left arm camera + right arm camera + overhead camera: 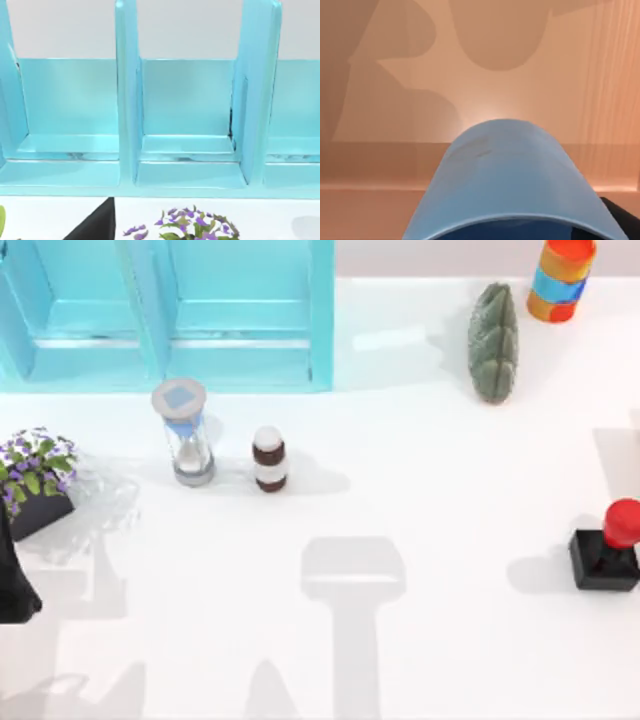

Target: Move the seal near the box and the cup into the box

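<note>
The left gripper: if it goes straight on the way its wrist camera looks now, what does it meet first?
Probably the turquoise box: its middle open compartment lies directly ahead in the left wrist view. The purple flower plant sits lower and nearer, seemingly below that line, though depth is unclear.

My left arm's black gripper sits parked at the tabletop's left edge; my right arm's wrist camera looks out close over a light-blue plastic cup.

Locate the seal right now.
In the top view the seal stands upright at the table's right edge, in front of the green leaf-shaped object and the striped cylinder, far from the blue box.
</note>
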Tool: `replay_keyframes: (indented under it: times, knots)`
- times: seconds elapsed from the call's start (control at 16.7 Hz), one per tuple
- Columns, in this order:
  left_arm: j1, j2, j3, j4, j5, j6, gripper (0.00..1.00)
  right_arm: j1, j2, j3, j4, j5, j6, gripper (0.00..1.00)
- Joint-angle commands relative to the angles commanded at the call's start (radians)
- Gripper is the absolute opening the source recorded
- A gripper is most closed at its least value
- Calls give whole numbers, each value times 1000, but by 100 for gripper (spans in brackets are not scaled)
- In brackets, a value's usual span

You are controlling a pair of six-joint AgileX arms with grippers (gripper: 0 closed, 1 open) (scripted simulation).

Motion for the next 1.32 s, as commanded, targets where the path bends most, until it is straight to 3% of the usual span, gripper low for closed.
replay_keyframes:
  times: [1.26,1.32]
  knots:
    - [0,0,0,0,0,0,100,22,40,-187,225,-3,24,0]
    - [0,0,0,0,0,0,100,22,40,-187,225,-3,24,8]
